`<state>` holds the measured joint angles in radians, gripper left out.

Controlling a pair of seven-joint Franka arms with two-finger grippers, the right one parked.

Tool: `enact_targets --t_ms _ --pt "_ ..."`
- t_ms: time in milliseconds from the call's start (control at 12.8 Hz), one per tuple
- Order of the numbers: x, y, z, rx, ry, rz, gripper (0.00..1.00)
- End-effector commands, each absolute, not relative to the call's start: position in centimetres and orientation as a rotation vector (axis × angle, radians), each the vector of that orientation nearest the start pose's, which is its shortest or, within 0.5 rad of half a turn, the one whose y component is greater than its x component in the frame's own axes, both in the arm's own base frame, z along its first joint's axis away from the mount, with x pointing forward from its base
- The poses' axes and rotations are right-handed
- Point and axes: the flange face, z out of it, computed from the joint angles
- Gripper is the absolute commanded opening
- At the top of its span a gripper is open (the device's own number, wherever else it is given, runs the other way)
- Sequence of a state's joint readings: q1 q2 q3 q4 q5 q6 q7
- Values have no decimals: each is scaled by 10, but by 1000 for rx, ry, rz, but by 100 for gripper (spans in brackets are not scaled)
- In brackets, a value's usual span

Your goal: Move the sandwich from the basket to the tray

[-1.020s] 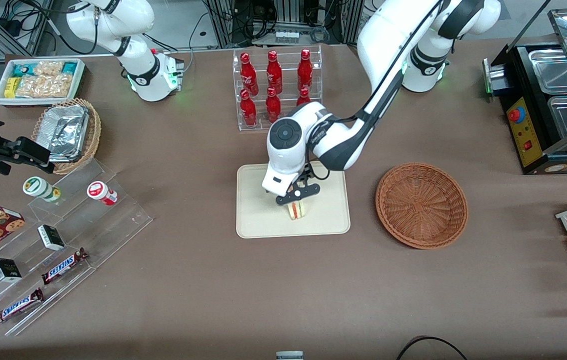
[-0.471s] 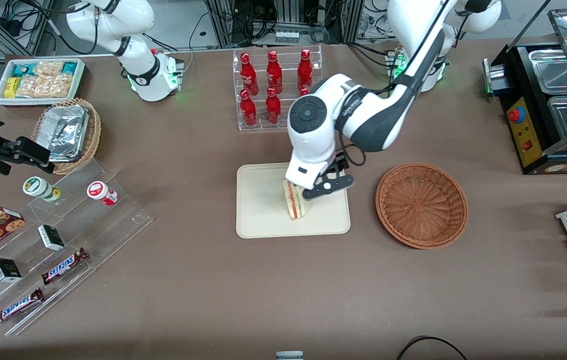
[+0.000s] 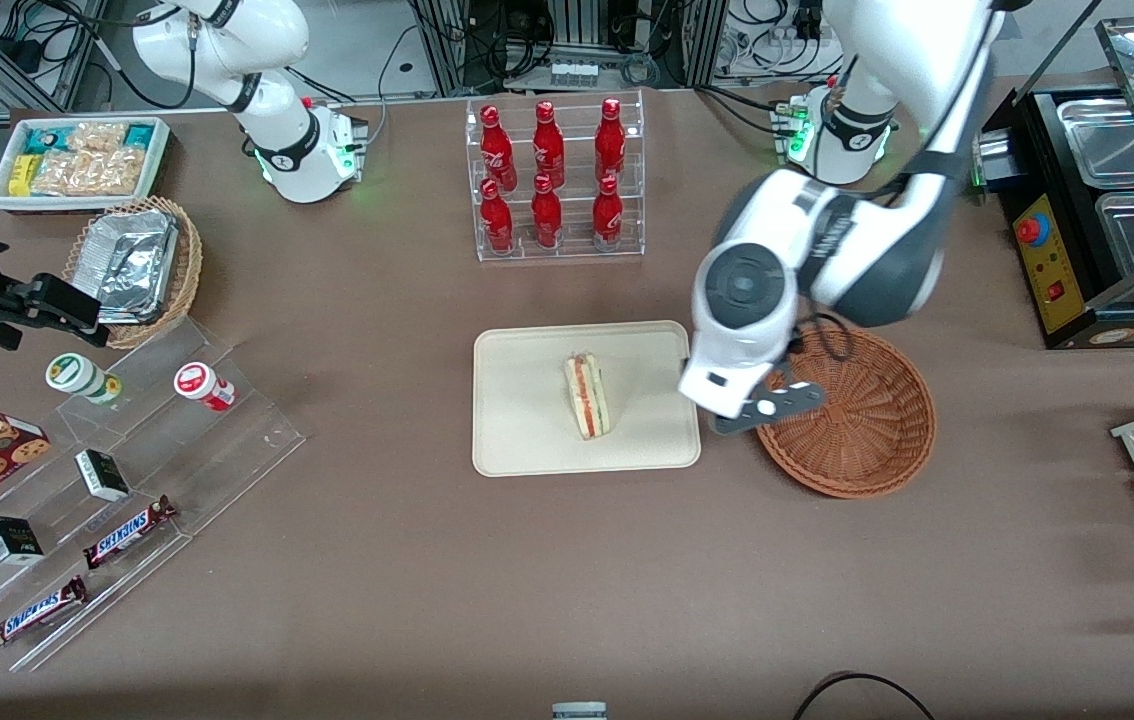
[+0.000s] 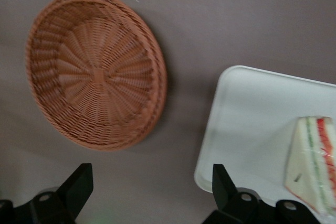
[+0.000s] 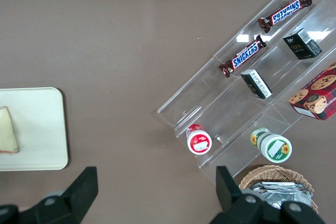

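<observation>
The sandwich [image 3: 587, 395], a pale wedge with red and green layers, stands on its edge in the middle of the cream tray [image 3: 527, 420], free of any grip. My left gripper [image 3: 763, 410] hangs above the table between the tray's edge and the reddish-brown basket [image 3: 877, 430]. In the left wrist view the gripper [image 4: 151, 176] is open with nothing between its black fingers [image 4: 80, 181]. The same view shows bare table under it, with the basket [image 4: 94, 72], which has nothing in it, the tray corner [image 4: 247, 114] and the sandwich [image 4: 311, 161] around it.
A clear rack of red cola bottles [image 3: 552, 180] stands farther from the camera than the tray. Acrylic steps with snacks [image 3: 107, 470], a tan basket of foil containers [image 3: 137, 265] and a white bin [image 3: 77, 160] lie toward the parked arm's end. A black appliance [image 3: 1097, 210] stands toward the working arm's end.
The gripper let go of the sandwich, which stays on the tray. It then rose and swung sideways off the tray toward the basket.
</observation>
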<state>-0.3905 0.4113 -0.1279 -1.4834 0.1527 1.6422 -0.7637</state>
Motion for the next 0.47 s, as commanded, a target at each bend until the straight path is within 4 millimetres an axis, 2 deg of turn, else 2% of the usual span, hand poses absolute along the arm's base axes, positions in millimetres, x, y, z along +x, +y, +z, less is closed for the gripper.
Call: enact_targets --t_ms 0,78,392 --pt "563 -248 444 -2898 -226 241 100" --pt "564 -226 451 -2905 -197 247 100" --pt "554 -170 475 -2932 -80 263 100"
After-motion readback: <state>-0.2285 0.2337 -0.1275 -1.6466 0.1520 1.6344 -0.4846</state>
